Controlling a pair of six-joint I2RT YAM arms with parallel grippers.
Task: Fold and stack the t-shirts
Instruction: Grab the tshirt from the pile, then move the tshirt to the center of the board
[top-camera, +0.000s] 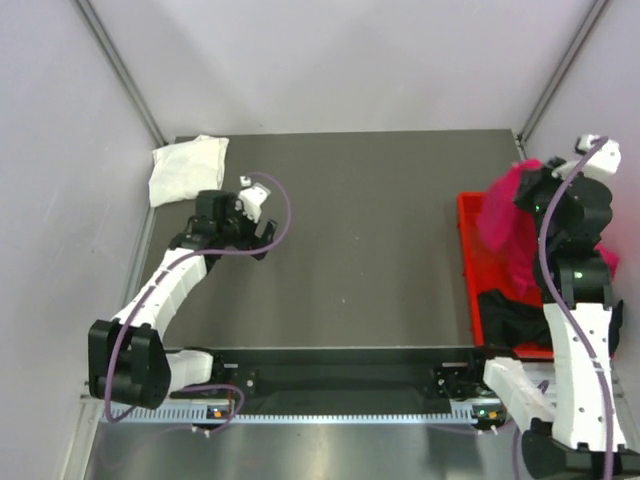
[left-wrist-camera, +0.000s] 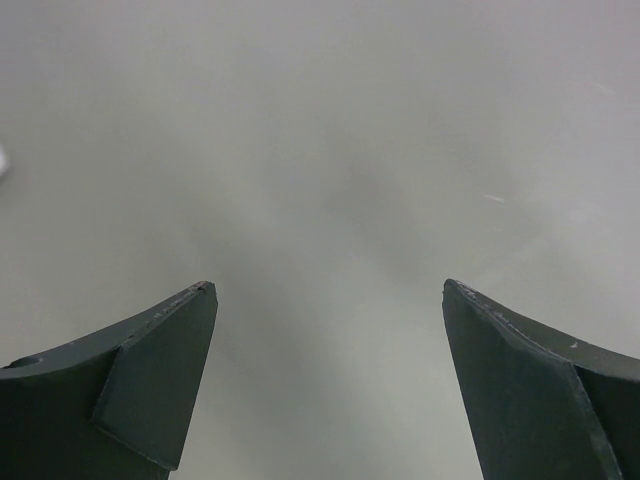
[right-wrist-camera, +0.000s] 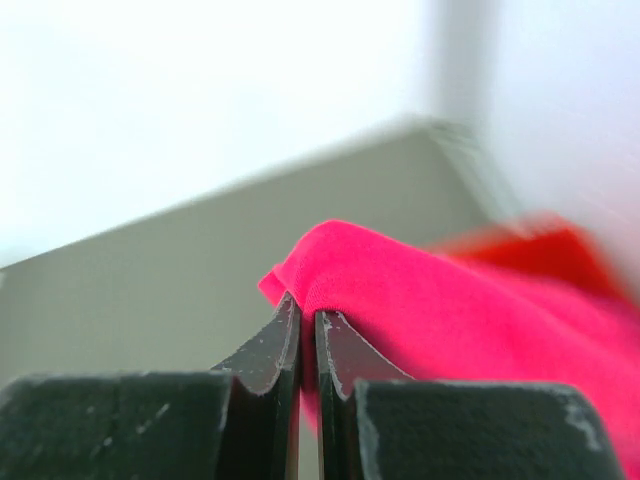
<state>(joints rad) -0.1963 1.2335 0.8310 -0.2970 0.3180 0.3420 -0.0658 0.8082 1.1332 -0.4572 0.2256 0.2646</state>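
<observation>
From above, the white shirt (top-camera: 187, 168) lies folded at the far left corner of the tabletop (top-camera: 370, 230). The left claw (top-camera: 262, 238) is just beside it, toward the middle, over bare surface. At the right edge stands a red bin (top-camera: 466, 262). The right claw (top-camera: 527, 185) is raised over the bin's far end, and the pink shirt (top-camera: 503, 228) hangs from it in a loose bunch. The black shirt (top-camera: 510, 308) lies crumpled in the near end of the bin.

In the left wrist view, the left claw (left-wrist-camera: 328, 295) has its fingers wide apart with nothing between them, only grey tabletop (left-wrist-camera: 320, 150) beyond.

In the right wrist view, the right claw (right-wrist-camera: 308, 322) has its fingers pressed together, clamped on an edge of the pink shirt (right-wrist-camera: 450, 310). The cloth drapes away to the right. A blurred strip of the bin (right-wrist-camera: 545, 245) shows behind it, and the tabletop (right-wrist-camera: 150, 290) lies to the left.
</observation>
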